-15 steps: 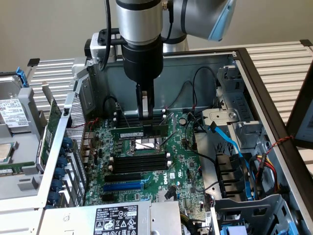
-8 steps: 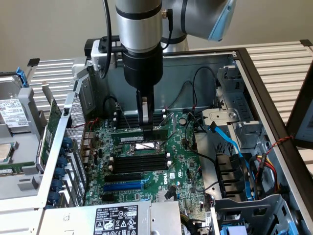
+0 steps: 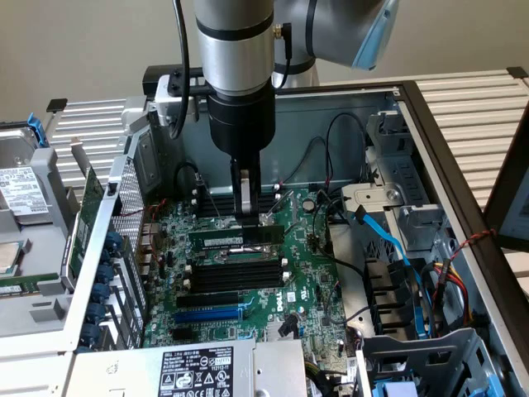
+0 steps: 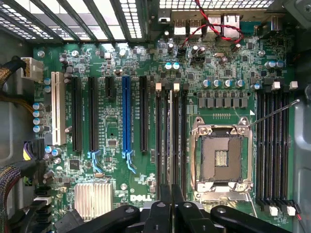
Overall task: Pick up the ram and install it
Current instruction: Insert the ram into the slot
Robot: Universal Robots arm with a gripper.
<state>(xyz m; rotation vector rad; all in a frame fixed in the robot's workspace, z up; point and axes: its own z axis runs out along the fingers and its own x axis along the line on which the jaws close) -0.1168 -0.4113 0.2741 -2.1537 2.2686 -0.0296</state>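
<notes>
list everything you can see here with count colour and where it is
ram: one, green with a white label strip, held in the claw above the black slots
motherboard: one, green, on the floor of the case
empty memory slots: several, black, below the ram
expansion slot: one, blue, among black ones
processor socket: one, silver frame, between two banks of memory slots
heatsink: one, silver, near the board's edge
flat cable: one, blue, toward the exterior view's right of the board
case: one, grey metal, open
arm: one, silver and black, over the case
claw: one, black, closed on the ram
</notes>
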